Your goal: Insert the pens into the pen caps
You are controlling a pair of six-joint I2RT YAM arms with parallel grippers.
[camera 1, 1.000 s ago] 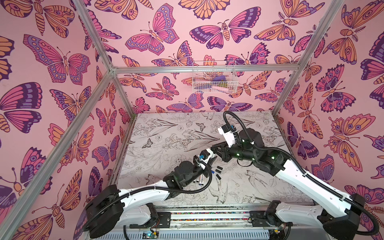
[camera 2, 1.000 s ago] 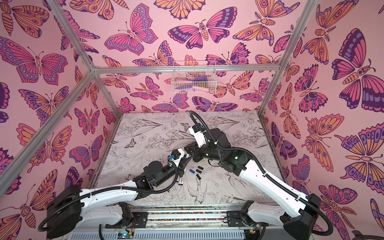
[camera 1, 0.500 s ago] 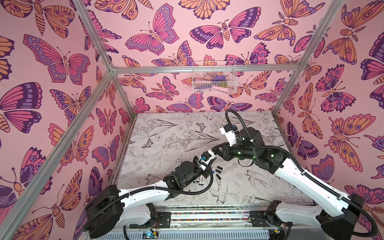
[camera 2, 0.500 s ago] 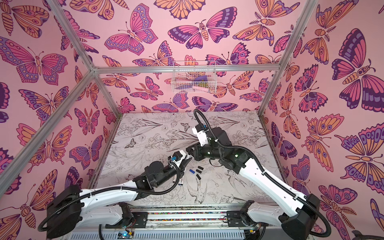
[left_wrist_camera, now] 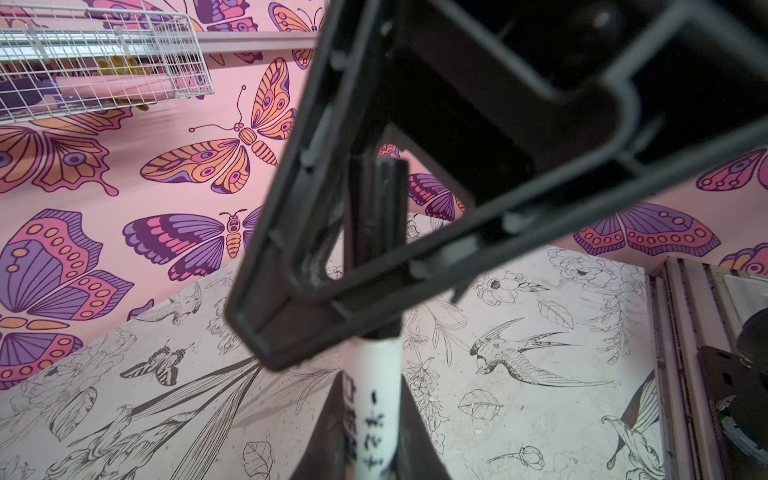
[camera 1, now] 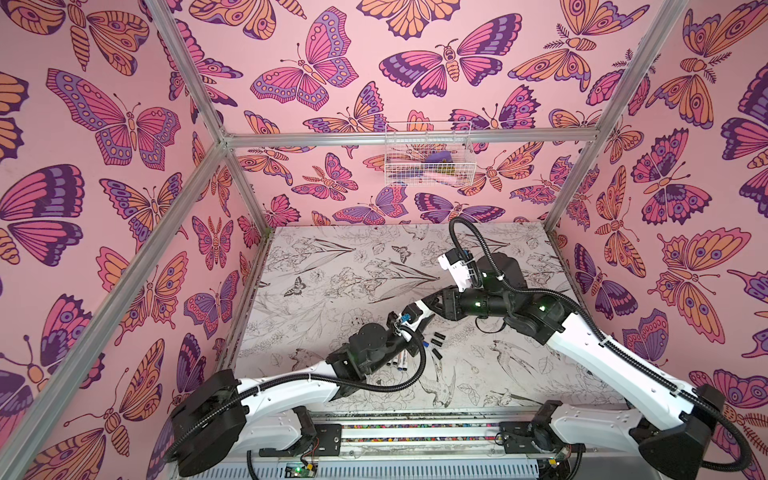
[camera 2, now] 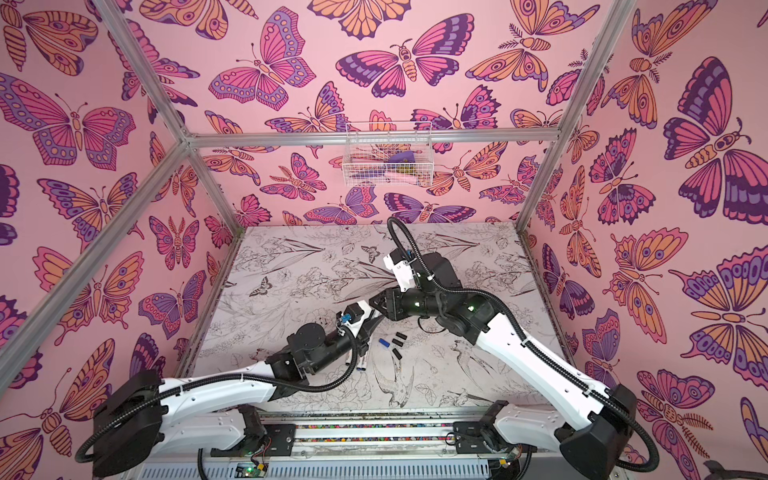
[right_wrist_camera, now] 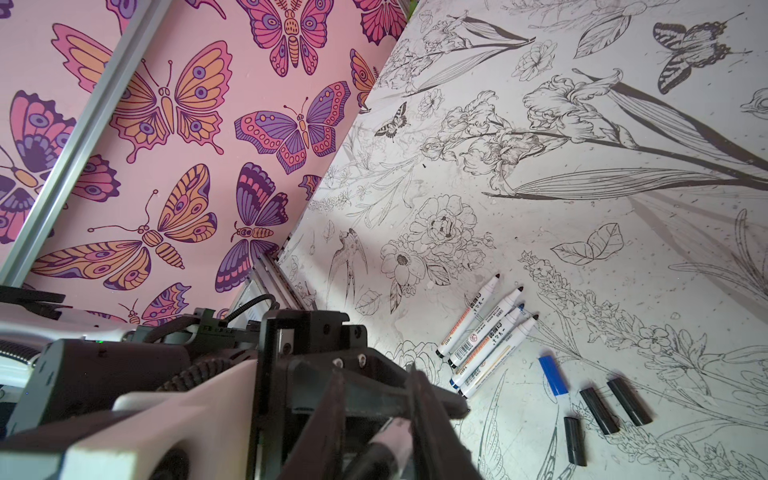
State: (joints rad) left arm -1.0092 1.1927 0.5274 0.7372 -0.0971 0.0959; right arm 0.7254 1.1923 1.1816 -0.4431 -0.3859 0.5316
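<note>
Four pens (right_wrist_camera: 486, 332) lie loose on the table (right_wrist_camera: 540, 232), side by side and nearly parallel, just beside the blue cap (right_wrist_camera: 552, 376) on its left-arm side. In both top views the left forearm (camera 2: 328, 345) covers most of them. Three black caps (right_wrist_camera: 598, 411) lie near the blue cap on its other side, toward the right arm, and apart from it. The fifth pen (left_wrist_camera: 376, 374) is held clear of the table near the blue cap, and that is what I am watching. My left gripper (left_wrist_camera: 374, 440) is clamped on its white barrel, and a black cap (left_wrist_camera: 380, 199) sits on its tip end, inside the right gripper (right_wrist_camera: 384, 451). The pen's long axis runs straight from one claw to the other, cap end toward the right arm. The left wrist view shows me only one hollow finger of the right claw lying across the cap. The right wrist view shows its fingers close on either side of the pen, so I cannot tell whether they pinch the cap or stand just clear of it. I judge this pen as good as capped. My next move would be to back the right claw off along that axis, not sideways, so the cap isn't levered loose. For the pen after that, the loose pens sit nearer my left arm and the caps nearer my right.
</note>
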